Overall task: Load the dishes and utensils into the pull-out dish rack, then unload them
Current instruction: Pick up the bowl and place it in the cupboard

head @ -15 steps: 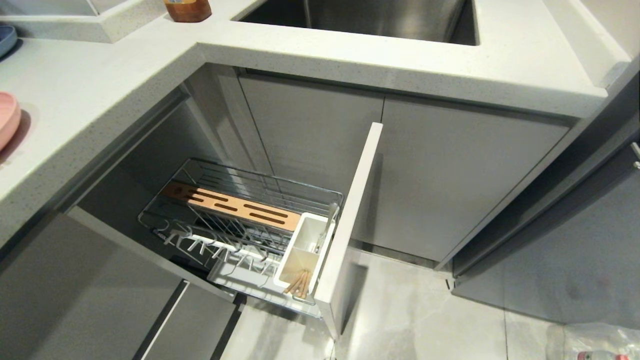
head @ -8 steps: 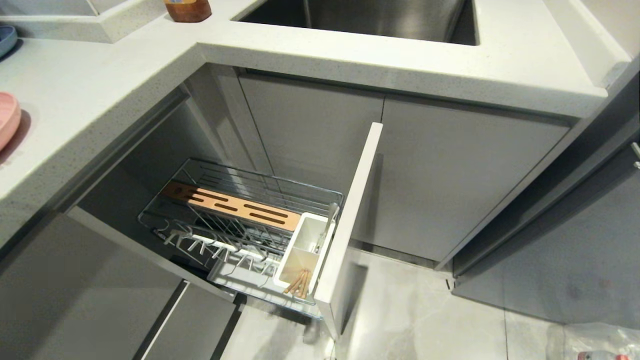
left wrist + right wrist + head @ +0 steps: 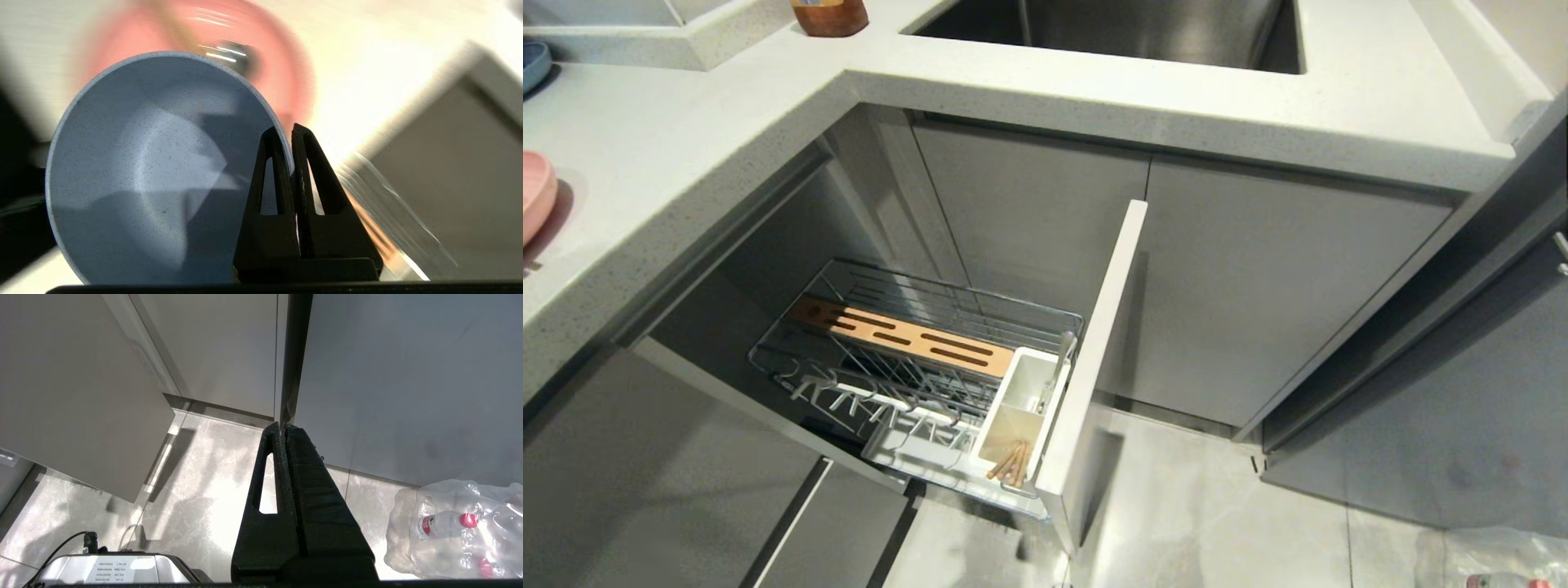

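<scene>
In the left wrist view my left gripper (image 3: pixel 286 132) is shut on the rim of the pale blue bowl (image 3: pixel 155 171), one finger inside and one outside. The pink plate (image 3: pixel 282 81) lies blurred behind it, and its edge shows on the counter (image 3: pixel 538 196) at the head view's far left. The pull-out dish rack (image 3: pixel 915 282) stands drawn out under the counter. Its white caddy (image 3: pixel 1033 371) holds the chopsticks (image 3: pixel 1010 464) and the spoon (image 3: pixel 1058 367). My right gripper (image 3: pixel 282 426) hangs shut and empty over the floor. Neither arm shows in the head view.
The rack's pale front panel (image 3: pixel 1094 359) juts out over the floor. A sink (image 3: pixel 1135 28) is set in the white counter (image 3: pixel 686 139), with a brown jar (image 3: pixel 829 15) and a blue rim (image 3: pixel 533 65) at the far left. Bagged bottles (image 3: pixel 453 526) lie on the floor.
The head view has held still and the rack's contents have not moved. A soft shadow has come onto the floor below the rack's front corner.
</scene>
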You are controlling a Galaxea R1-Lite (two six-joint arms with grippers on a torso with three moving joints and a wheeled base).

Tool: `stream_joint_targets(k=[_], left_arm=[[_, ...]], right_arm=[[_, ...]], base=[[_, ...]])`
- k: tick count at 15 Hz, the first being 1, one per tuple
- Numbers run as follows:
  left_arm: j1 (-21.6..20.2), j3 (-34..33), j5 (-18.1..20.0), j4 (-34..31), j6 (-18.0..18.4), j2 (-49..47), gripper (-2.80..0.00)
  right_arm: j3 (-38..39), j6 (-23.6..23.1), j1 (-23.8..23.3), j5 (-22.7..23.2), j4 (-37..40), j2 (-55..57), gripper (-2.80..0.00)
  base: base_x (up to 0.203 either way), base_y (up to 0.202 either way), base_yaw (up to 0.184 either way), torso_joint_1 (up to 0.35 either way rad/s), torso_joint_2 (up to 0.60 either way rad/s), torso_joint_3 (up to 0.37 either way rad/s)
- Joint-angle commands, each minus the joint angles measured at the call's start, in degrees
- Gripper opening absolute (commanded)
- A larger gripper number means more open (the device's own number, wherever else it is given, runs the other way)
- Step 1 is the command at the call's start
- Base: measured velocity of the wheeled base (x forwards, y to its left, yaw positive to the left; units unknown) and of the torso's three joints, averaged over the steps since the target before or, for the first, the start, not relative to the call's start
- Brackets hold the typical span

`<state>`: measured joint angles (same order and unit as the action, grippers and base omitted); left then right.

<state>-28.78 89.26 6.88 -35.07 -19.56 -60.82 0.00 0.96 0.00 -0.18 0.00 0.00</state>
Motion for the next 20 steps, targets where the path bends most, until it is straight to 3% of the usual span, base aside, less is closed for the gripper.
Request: stream_joint_targets(k=[1, 3, 5, 7, 12, 15, 17, 20], left_arm=[[9.3, -0.4, -0.3, 0.0, -0.7, 1.4, -2.8], [20.3, -0.9, -0.7, 2.3, -3.3, 1.6, -2.8], [27.8, -1.2, -0.1, 8.2, -6.2, 0.9, -2.8], [32.5, -1.4, 0.3, 14.6, -7.5, -1.5, -2.8], [47.3, -1.2, -0.1, 21.4, -10.9, -6.8, -2.8], [49.6, -2.3, -1.0, 23.7, -12.6, -10.8, -2.8], [49.7, -6.3, -1.4, 30.0, -13.5, -11.9, -2.8], [50.3, -14.0, -5.0, 42.1, -13.6, -14.3, -2.8]], right_arm=[[0.0, 0.0, 0.0, 0.0, 0.0, 0.1, -2.8], [0.0, 0.0, 0.0, 0.0, 0.0, 0.1, -2.8], [0.0, 0.0, 0.0, 0.0, 0.0, 0.1, -2.8], [0.0, 0.0, 0.0, 0.0, 0.0, 0.1, -2.8], [0.0, 0.0, 0.0, 0.0, 0.0, 0.1, -2.8], [0.0, 0.0, 0.0, 0.0, 0.0, 0.1, -2.8], [0.0, 0.0, 0.0, 0.0, 0.0, 0.1, -2.8], [0.0, 0.0, 0.0, 0.0, 0.0, 0.1, -2.8]], base=[[0.0, 0.0, 0.0, 0.0, 0.0, 0.0], [0.0, 0.0, 0.0, 0.0, 0.0, 0.0], [0.0, 0.0, 0.0, 0.0, 0.0, 0.0], [0.0, 0.0, 0.0, 0.0, 0.0, 0.0], [0.0, 0.0, 0.0, 0.0, 0.0, 0.0], [0.0, 0.0, 0.0, 0.0, 0.0, 0.0], [0.0, 0.0, 0.0, 0.0, 0.0, 0.0], [0.0, 0.0, 0.0, 0.0, 0.0, 0.0]])
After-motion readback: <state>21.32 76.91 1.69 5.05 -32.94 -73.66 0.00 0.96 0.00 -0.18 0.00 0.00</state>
